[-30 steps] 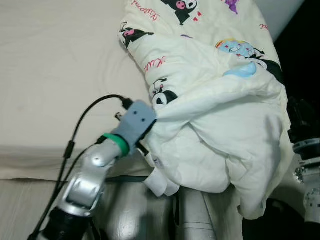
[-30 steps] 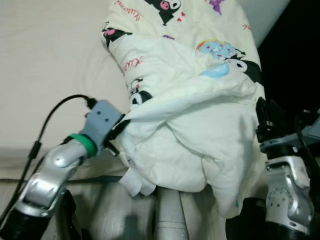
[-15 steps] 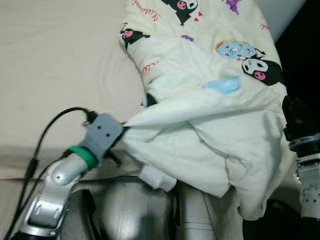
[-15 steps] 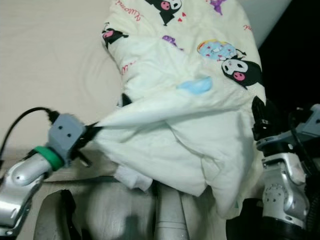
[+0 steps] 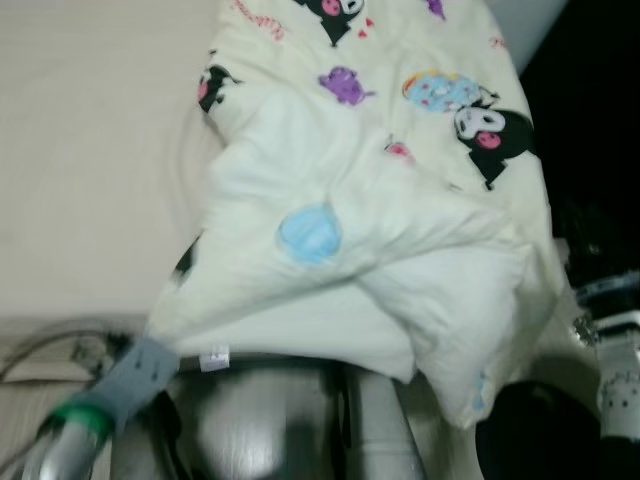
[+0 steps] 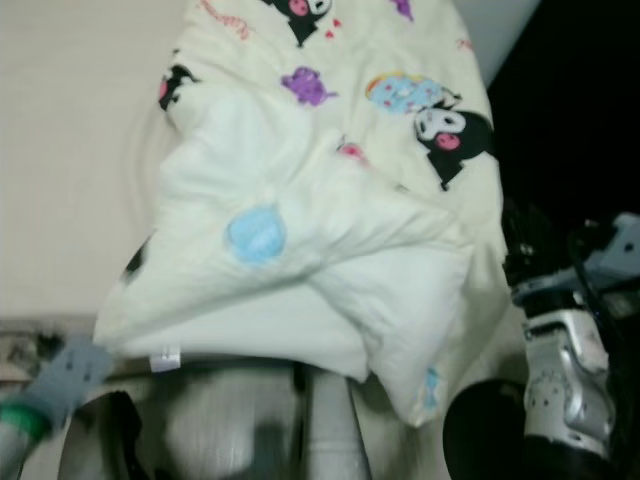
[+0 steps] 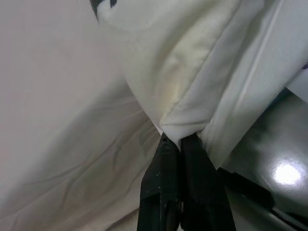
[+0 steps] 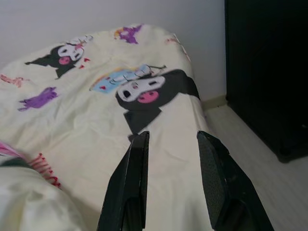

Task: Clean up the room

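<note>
the cream quilt (image 5: 380,250), printed with cartoon characters, is lying bunched along the bed's (image 5: 90,180) right-hand side, with its near end hanging past the bed's front edge. a pale blue round print (image 5: 309,234) is showing on the fold nearest the bed's front edge, and a black-and-pink character print (image 5: 492,128) is lying farther up the quilt, toward its right border. a small white care label (image 5: 214,358) is hanging from the quilt's lower hem.

the left gripper (image 7: 179,144) is sitting at the quilt's lower left corner, just off the bed's front edge, its two black fingers (image 7: 161,168) pressing together and pinching that corner of the quilt, which is running taut from the grip. a grey wrist block with a green band (image 5: 85,422) is showing behind it, blurred in the head views.

the right gripper (image 8: 172,144) is hovering at the quilt's right border, beside the bed, with its fingers (image 8: 135,168) spread apart and nothing between them; the character print is lying just beyond their tips. a dark cabinet (image 8: 269,72) is standing to the right of the bed, against a pale wall (image 8: 96,19).
</note>
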{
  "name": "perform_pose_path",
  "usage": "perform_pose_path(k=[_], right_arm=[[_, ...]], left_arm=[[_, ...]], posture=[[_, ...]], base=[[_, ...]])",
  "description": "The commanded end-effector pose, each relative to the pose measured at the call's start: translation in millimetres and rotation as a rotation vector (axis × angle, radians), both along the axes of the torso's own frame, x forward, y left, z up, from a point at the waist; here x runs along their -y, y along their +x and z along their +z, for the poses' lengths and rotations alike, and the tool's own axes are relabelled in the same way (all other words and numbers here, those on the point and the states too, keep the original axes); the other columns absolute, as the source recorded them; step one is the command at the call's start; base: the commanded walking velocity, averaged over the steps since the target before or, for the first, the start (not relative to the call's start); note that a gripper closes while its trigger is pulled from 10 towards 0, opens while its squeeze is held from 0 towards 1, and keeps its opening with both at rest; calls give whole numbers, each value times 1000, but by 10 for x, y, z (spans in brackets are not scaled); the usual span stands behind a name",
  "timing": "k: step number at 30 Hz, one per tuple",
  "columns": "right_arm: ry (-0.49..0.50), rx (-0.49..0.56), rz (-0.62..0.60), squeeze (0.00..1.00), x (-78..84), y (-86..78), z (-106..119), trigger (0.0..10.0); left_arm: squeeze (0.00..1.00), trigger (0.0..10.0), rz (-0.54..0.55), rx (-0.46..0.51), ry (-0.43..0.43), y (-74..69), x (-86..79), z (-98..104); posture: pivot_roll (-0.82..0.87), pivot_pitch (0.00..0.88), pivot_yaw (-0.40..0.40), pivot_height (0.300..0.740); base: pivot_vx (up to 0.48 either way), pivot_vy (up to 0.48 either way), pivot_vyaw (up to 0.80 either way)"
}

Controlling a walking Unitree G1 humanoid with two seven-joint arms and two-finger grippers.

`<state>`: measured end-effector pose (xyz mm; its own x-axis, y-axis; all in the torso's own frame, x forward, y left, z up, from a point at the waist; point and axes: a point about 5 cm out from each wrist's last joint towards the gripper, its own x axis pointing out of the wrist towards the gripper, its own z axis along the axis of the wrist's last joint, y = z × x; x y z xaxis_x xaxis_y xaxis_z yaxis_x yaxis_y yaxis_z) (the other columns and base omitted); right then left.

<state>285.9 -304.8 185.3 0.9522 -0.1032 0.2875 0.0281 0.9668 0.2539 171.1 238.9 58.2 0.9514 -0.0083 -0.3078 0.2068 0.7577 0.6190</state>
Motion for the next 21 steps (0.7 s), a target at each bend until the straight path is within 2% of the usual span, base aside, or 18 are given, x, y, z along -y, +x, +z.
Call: perform_pose_path(k=[1,2,4,5,6,7,8,9,11,13,14,15,16,17,18,19,20,21], right_arm=[[-12,-25,1,0,-3,9,-59,10000],[-12,-25,1,0,-3,9,-59,10000],[-14,-34,20,0,-44,62,-73,10000],[-16,-34,30,0,-68,89,-73,10000],[-16,-34,30,0,-68,89,-73,10000],[-19,-32,40,0,-93,117,-64,10000],[-22,-27,52,0,-125,157,-47,10000],[-22,-27,52,0,-125,157,-47,10000],[-21,-22,57,0,-135,172,-41,10000],[-21,-22,57,0,-135,172,-41,10000],[-22,-24,58,0,-137,175,-47,10000],[-22,-24,58,0,-137,175,-47,10000],[-22,-26,60,0,-139,177,-58,10000],[-22,-29,61,0,-140,180,-69,10000],[-22,-30,62,0,-141,182,-75,10000],[-22,-31,63,0,-141,183,-77,10000],[-22,-31,63,0,-141,183,-77,10000],[-23,-31,63,0,-140,187,-78,10000]], left_arm=[[0,10000,137,-83,11,-233,-268,-141],[0,10000,137,-83,11,-233,-268,-141],[0,10000,90,22,-62,-100,-171,-33],[1000,10000,65,72,-81,-13,-128,40],[1000,10000,65,72,-81,-13,-128,40],[1000,10000,46,118,-110,93,-85,137],[1000,10000,7,199,-148,249,-8,331],[1000,10000,7,199,-148,249,-8,331],[1000,10000,-47,256,-199,350,97,533],[1000,10000,-47,256,-199,350,97,533],[1000,10000,-92,278,-237,375,168,632],[1000,10000,-92,278,-237,375,168,632],[1000,10000,-150,307,-269,393,248,741],[1000,10000,-234,351,-270,394,342,873],[1000,10000,-332,391,-233,377,434,987],[1000,10000,-394,414,-202,359,489,1048],[1000,10000,-394,414,-202,359,489,1048],[1000,10000,-476,429,-144,337,545,1086]], posture=[[-121,214,-8,505],[-121,214,-8,505],[-113,212,-14,505],[-113,212,-14,505],[-113,212,-14,505],[-112,209,-15,505],[-111,209,-12,505],[-111,209,-12,505],[-111,209,-12,505],[-111,209,-12,505],[-109,211,-10,505],[-109,211,-10,505],[-108,211,-11,505],[-107,214,-13,505],[-107,214,-13,505],[-107,214,-13,505],[-107,214,-13,505],[-104,213,-16,505]], base=[[0,0,0],[0,0,0],[0,0,0],[0,0,0],[0,0,0],[0,0,0],[0,0,0],[0,0,0],[0,0,0],[0,0,0],[0,0,0],[0,0,0],[0,0,0],[0,0,0],[0,0,0],[0,0,0],[0,0,0],[0,0,0]])
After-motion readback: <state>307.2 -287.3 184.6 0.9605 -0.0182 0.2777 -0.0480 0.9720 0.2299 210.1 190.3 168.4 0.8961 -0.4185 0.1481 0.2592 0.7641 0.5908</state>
